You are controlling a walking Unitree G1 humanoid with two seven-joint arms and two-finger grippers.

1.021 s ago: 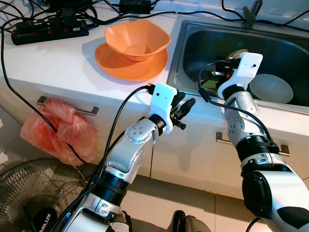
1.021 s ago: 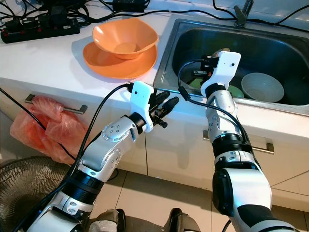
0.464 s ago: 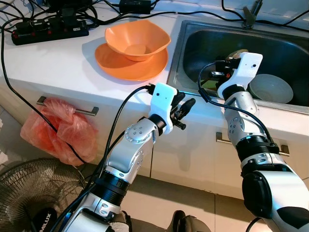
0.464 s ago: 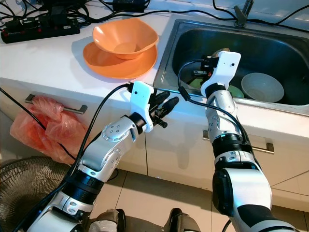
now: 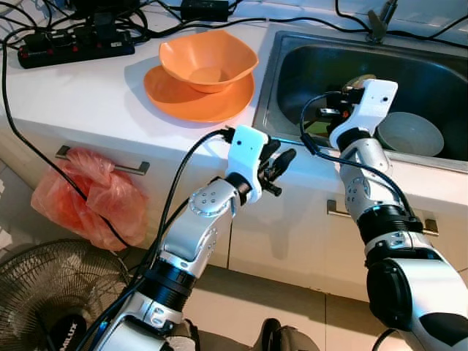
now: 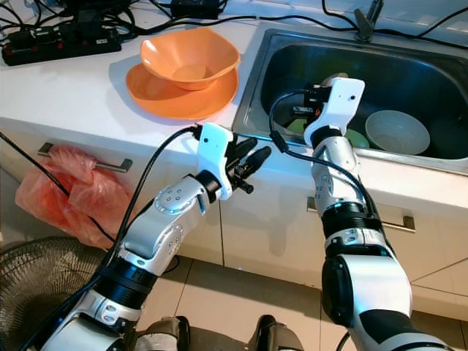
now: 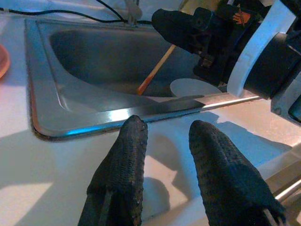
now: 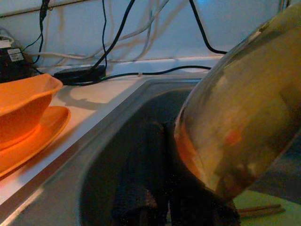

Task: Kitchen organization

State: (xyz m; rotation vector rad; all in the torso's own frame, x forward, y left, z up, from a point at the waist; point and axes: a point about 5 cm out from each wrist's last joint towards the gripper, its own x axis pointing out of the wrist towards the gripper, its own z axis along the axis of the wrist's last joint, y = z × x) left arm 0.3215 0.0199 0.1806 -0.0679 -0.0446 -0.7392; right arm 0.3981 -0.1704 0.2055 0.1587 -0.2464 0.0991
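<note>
Dishes are what we are sorting out: a glass bowl (image 8: 244, 117) is sitting tilted in the fingers (image 8: 141, 188) of our right gripper (image 5: 333, 112), which is clenched on its rim, inside the steel sink (image 5: 307, 62) near its front left corner. We are seeing the bowl close up in the right wrist view, clear and rounded, with the sink wall below it. A pale bowl (image 5: 409, 133) is resting on the sink floor toward the front right, apart from our right gripper, and something green (image 6: 356, 137) is lying beside it; we cannot tell what that is. A thin stick (image 7: 155, 70) is leaning inside the basin.

Our left gripper (image 5: 276, 167) is hanging just off the counter's front edge, by the sink's front left corner, with its fingers (image 7: 120, 174) parted and holding nothing.

On the white counter (image 5: 80, 95), left of the sink, an orange bowl (image 5: 208, 60) is sitting on an orange plate (image 5: 175, 95). A black power strip (image 5: 73, 45) with tangled cables is lying along the counter's back edge at the left. Below the counter's front edge, a red plastic bag (image 5: 91, 197) is hanging from a drawer handle (image 5: 102, 161), and a floor fan (image 5: 51, 292) is standing by the bag.
</note>
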